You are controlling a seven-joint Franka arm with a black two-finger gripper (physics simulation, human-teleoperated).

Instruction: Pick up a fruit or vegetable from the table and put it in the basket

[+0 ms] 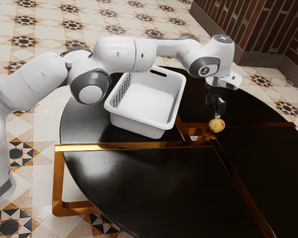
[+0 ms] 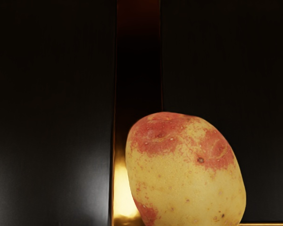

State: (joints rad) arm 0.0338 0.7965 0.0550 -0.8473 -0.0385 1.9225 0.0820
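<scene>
The potato (image 1: 217, 125) sits on the dark tabletop (image 1: 139, 183), over the gold-coloured strip (image 2: 122, 188) near where the metal bands meet. The hand (image 1: 218, 115) is right above it, pointing down; whether they touch, I cannot tell. Nor can I tell whether the hand is released or clenched, or whether it has any grip on the potato. The white basket (image 1: 134, 125) stands on the same tabletop, apart from the potato and nearer the arm's base.

The step in hand looks like the grasp, with the carry and the drop to come. A potato should be firm and fairly heavy for its bulk, hard to crush but able to bruise. Its skin looks dry and lightly pitted, so it should hold well enough, though the rounded sides could make it roll or squirt away under an off-centre pinch. It looks longer one way than the other, so the better hold is across its narrower width, at the thickest part and low enough to avoid the sloping crown. After that, it needs lifting above the basket's rim before moving across.
</scene>
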